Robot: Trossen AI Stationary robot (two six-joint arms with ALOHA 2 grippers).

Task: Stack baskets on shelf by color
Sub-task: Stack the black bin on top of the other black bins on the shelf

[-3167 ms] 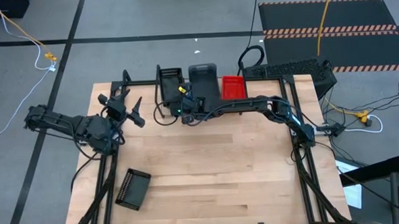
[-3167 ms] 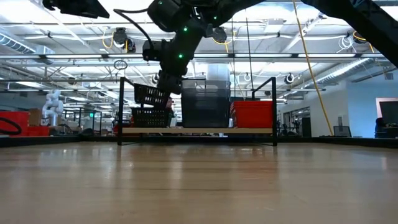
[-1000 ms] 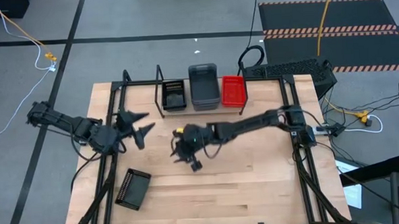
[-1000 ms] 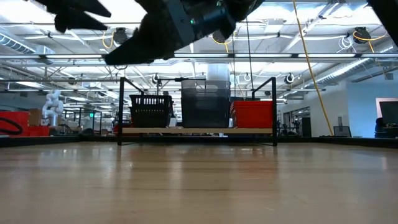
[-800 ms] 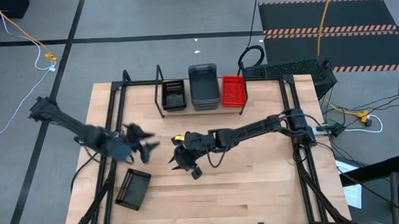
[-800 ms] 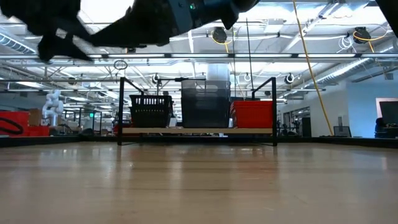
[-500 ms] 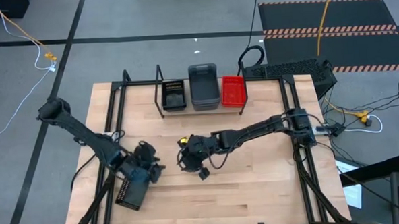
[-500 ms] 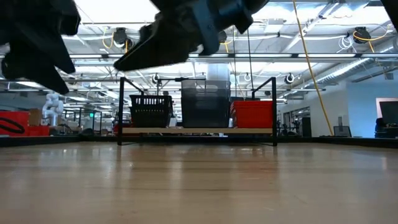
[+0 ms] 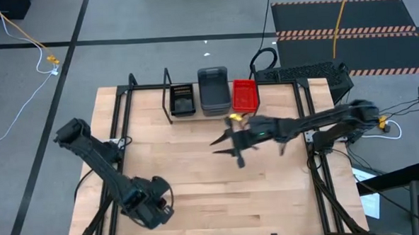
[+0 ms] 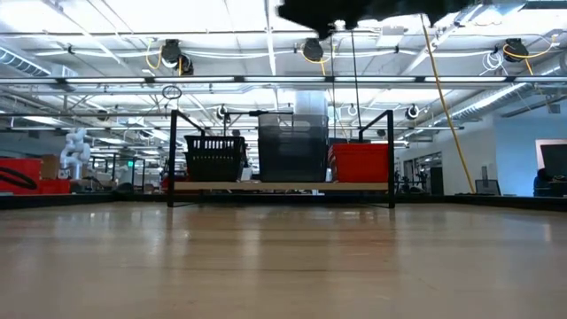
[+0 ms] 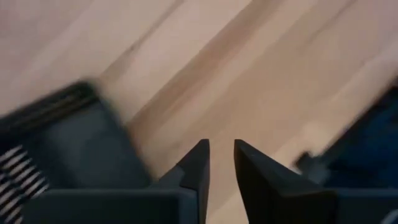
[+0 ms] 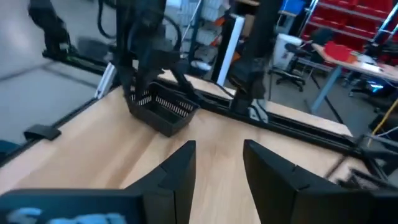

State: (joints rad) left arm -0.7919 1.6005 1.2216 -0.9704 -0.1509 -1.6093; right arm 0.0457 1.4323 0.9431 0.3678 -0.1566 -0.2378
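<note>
The shelf [image 10: 283, 186] at the table's far edge carries a black basket [image 9: 182, 101], a grey stack [image 9: 214, 89] and a red basket [image 9: 244, 93]. Another black basket [image 12: 163, 112] lies on the table near its front left corner; in the high view my left arm covers it. My left gripper [image 9: 157, 205] hangs over that basket. Its fingers [image 11: 199, 163] stand a narrow gap apart with bare wood between them, and the basket [image 11: 68, 143] is just beside one finger. My right gripper [image 9: 225, 151] is open above the table's middle, holding nothing. My left gripper comes down from above at the black basket near the front left corner. Blur and the gripper itself hide the spot, so I cannot tell whether a finger touches the basket's wall [image 11: 118, 137].
Black metal frame rails [image 9: 118, 135] run along the table's left and right sides. Bare wood [image 9: 255, 193] lies between the shelf and the front edge. A keyboard [image 9: 300, 72] sits beyond the far right corner.
My left gripper has swung from the table's left side toward the near edge and down onto the spot where the black basket lies. My right gripper has drawn back from the shelf to above the table's middle, rising almost out of the low view.
</note>
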